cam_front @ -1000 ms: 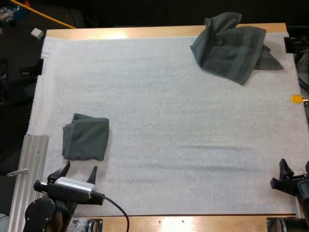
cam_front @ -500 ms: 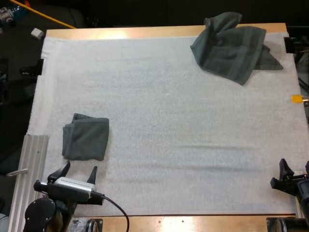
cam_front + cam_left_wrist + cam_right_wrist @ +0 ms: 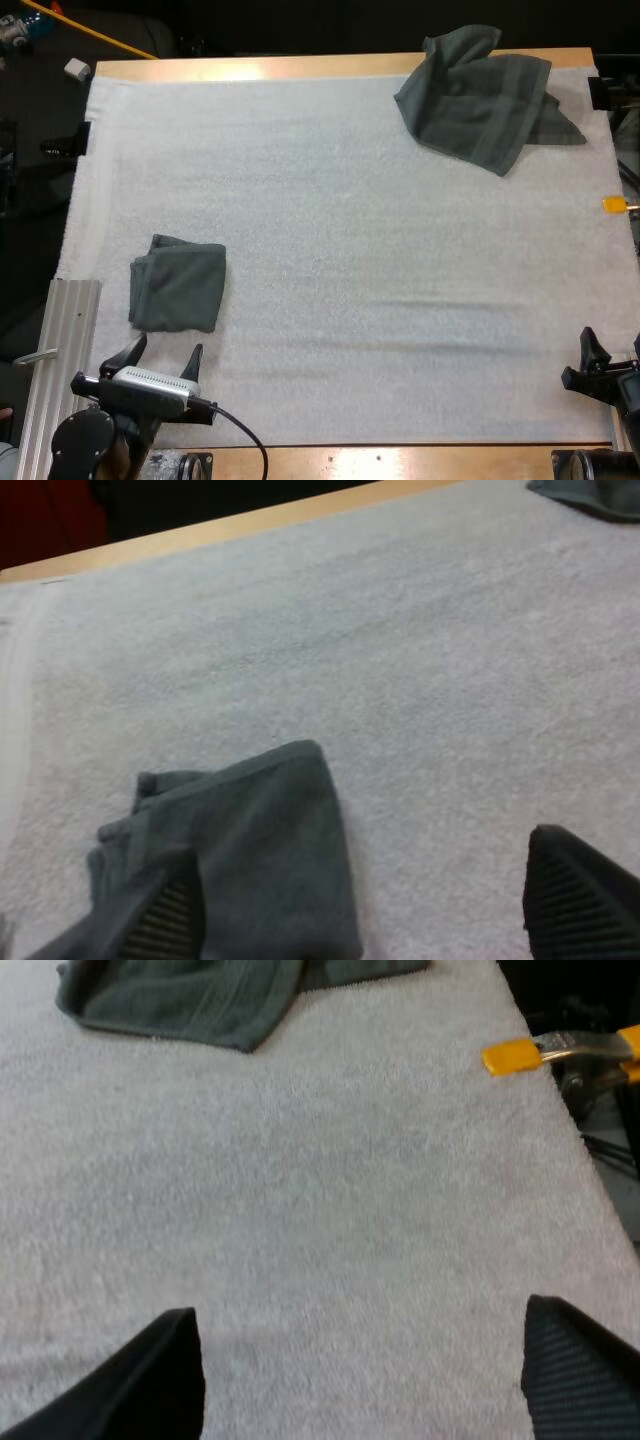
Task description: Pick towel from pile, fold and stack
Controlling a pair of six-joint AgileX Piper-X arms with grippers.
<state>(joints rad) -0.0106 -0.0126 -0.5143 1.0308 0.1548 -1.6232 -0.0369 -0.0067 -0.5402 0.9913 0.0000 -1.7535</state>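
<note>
The left gripper (image 3: pixel 163 350), fingers apart, is well above the table, short of the folded towel (image 3: pixel 178 284). The right gripper (image 3: pixel 612 345), fingers also apart, is far from the crumpled towel (image 3: pixel 480 95), seemingly one piece.

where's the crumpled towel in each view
High view: crumpled towel at the far right corner of the white mat.
Left wrist view: a sliver far across the mat from the folded towel.
Right wrist view: its edge across bare mat, ahead of the right gripper.
Shared landmark: the white mat.
</note>
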